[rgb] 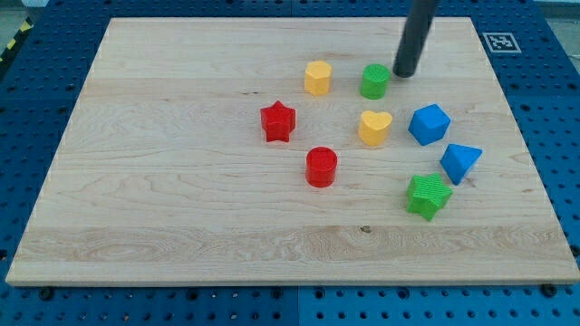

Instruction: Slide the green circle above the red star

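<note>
The green circle (374, 81) sits on the wooden board (163, 181), up and to the right of the red star (278, 121). My tip (404, 73) is just to the right of the green circle, close to or touching its right side. The rod rises to the view's top. A yellow hexagon block (317, 78) lies between the green circle and the spot over the red star.
A yellow heart (374, 128), a red cylinder (321, 167), a blue cube-like block (429, 124), a blue triangular block (460, 162) and a green star (428, 196) lie on the board's right half. A blue pegboard surrounds the board.
</note>
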Available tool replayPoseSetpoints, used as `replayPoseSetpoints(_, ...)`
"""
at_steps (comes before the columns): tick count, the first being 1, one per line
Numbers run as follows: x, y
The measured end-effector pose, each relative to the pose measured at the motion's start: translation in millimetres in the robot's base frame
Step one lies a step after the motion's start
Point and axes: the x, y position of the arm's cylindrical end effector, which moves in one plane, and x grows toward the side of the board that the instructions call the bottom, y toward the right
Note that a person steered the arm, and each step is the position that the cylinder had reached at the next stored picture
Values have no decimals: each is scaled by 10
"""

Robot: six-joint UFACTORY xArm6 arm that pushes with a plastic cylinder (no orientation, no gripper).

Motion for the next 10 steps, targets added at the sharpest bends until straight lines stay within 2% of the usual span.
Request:
replayPoseSetpoints(1,12,-322)
replayPoseSetpoints(2,90,-337)
replayPoseSetpoints(5,423,40)
replayPoseSetpoints(6,453,-24)
replayPoseSetpoints(9,585,-1195)
replayPoseSetpoints(10,653,-1363)
